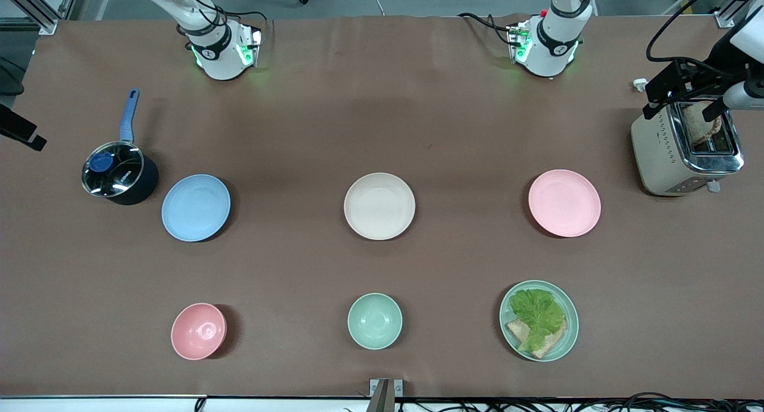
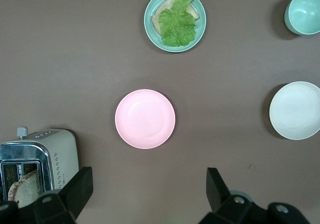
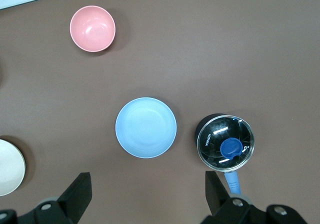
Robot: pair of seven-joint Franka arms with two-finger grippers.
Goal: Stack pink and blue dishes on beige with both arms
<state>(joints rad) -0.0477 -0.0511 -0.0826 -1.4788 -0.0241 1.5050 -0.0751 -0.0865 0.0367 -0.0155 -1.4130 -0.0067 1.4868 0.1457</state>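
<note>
The pale pink round matte plate (image 2: 145,118) is being framed directly under the left gripper (image 2: 149,190), flat on the brown table (image 1: 298,119), apart from both spread black fingers (image 2: 216,186); nothing is being held. The pale blue round matte plate (image 3: 146,127) is being framed the same way under the right gripper (image 3: 147,191), whose fingers (image 3: 78,194) are also being held wide apart and empty. The cream-beige round matte plate (image 1: 379,206) is lying between the two, well apart from both grippers, alone with nothing stacked on it. All three plates are shallow, equal in size, with faint concentric rings.

Beside the blue plate, toward the right arm's end, a dark saucepan with glass lid and blue handle (image 3: 225,145) is sitting. Beside the pink plate, toward the left arm's end, a beige and chrome toaster (image 2: 37,156) is standing with bread in a slot. Nearer the front camera, a small deep pink bowl (image 1: 199,331), a small mint-green bowl (image 1: 375,320) and a mint-green plate with lettuce and bread (image 1: 539,320) are lying in a row.

Both white arms are being held high over the table with wrists pointing straight down, waiting.
</note>
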